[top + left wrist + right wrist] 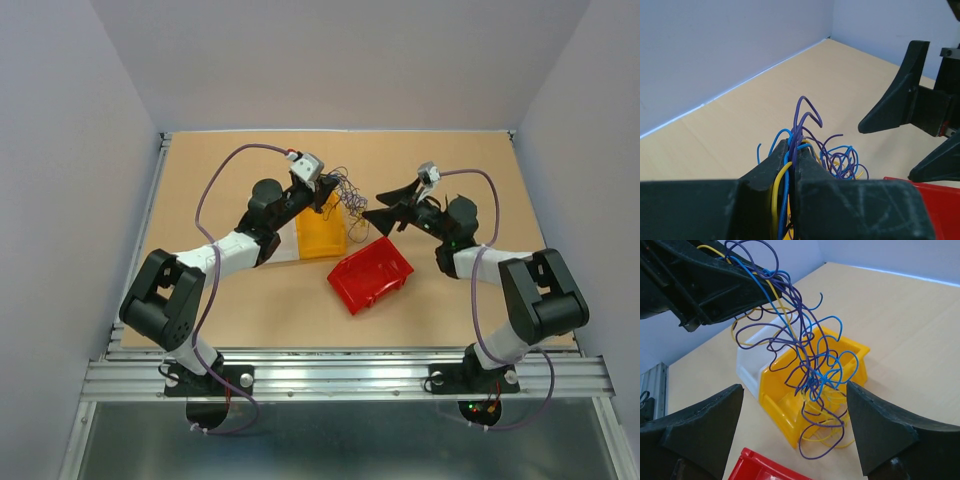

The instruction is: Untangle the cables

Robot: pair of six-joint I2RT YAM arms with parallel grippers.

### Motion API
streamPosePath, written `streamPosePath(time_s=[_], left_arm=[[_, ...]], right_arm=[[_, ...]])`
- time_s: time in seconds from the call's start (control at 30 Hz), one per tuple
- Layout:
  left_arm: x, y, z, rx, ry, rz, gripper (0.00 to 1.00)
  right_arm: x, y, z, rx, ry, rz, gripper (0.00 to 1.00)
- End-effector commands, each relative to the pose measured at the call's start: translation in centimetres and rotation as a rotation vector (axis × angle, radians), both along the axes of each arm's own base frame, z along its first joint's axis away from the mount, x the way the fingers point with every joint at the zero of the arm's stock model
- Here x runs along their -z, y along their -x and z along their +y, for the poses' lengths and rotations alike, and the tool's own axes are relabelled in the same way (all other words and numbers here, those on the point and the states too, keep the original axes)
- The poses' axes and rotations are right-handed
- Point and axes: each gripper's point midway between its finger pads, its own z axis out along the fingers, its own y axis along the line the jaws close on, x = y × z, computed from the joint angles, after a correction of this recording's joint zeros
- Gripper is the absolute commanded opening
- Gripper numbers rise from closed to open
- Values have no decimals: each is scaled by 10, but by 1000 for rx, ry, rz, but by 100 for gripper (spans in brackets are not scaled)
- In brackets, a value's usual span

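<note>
An aluminium rail point(340, 375) is seen along the near edge, and the bases of both arms are bolted to it. Beyond it a light tan, wood-look table point(250, 310) is laid out, smooth and matt. A thick lilac lead point(203, 205) is looped along each arm.

A red bin point(370, 275) is set nearest on the table, turned at an angle. Just behind it and to its left a yellow bin point(320, 235) is placed, and a white bin point(747, 365) is seen touching its side in the right wrist view.

Above the yellow bin the left gripper point(794, 150) is raised clear of the table. Its jaws are drawn narrow and clamped on the cables point(810, 355). The thin purple, blue and yellow strands are pinched together between the fingers. From there the bundle is hung down in tangled loops over the yellow bin's open top. Whether the lowest loops touch the bin cannot be told. Some strand ends are curled up above the fingertips.

The right gripper point(795, 415) is held opposite, near the tangle but apart from it. Its jaws are spread wide and nothing is held in them.

Farther on, the bare table is carried to a pale strip at the foot of the back wall. The space is closed in on three sides by plain lilac-grey walls point(340, 60).
</note>
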Motion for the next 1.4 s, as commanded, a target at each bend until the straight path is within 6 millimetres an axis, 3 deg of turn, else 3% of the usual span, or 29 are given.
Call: streamPosePath(time_s=[0.0,0.13,0.23,0.3,0.43,0.47,0.53,0.6,0.63,0.73,0.8,0.83,0.9,0.93,0.97,1.0,1.13,1.33,1.37], left_arm=[[-39,7,-5,32,56,-91,0],[-42,9,-5,40,59,-94,0],[-43,11,-6,48,62,-95,0],[-43,11,-7,50,62,-92,0],[-42,13,-10,72,57,-96,0],[-41,13,-10,70,54,-97,1],[-40,7,-6,30,51,-97,3],[-40,0,2,-26,51,-98,4],[-39,-8,10,-90,48,-101,4],[-39,-21,24,-187,45,-101,4],[-39,-26,28,-222,39,-105,4],[-36,-31,34,-266,36,-95,4],[-31,-38,39,-308,26,-83,4],[-32,-45,47,-364,28,-75,5],[-27,-49,48,-381,19,-67,6],[-27,-53,53,-416,18,-59,7],[-21,-62,57,-461,-3,-46,10],[-16,-73,63,-515,-27,-29,16],[-14,-74,62,-513,-35,-28,33]], right_arm=[[-17,-19,12,11,12,-75,88],[-9,-29,23,25,27,-51,86],[-7,-35,29,22,34,-45,76],[-5,-36,32,12,45,-41,62],[-5,-33,34,10,57,-27,9],[-5,-34,31,29,58,-23,0],[-9,-42,14,157,50,-3,0],[-11,-59,-15,370,34,38,0],[-13,-65,-43,533,19,61,1],[-22,-67,-91,758,-35,106,0],[-7,-69,-126,907,-64,218,1],[-4,-70,-154,978,-81,248,1],[11,-62,-185,1047,-121,314,1],[17,-60,-218,1120,-193,353,1],[28,-54,-230,1135,-216,386,1],[34,-50,-259,1203,-269,410,0],[45,-34,-289,1302,-336,436,1],[40,-4,-318,1487,-470,396,1],[45,3,-325,1531,-473,399,1]])
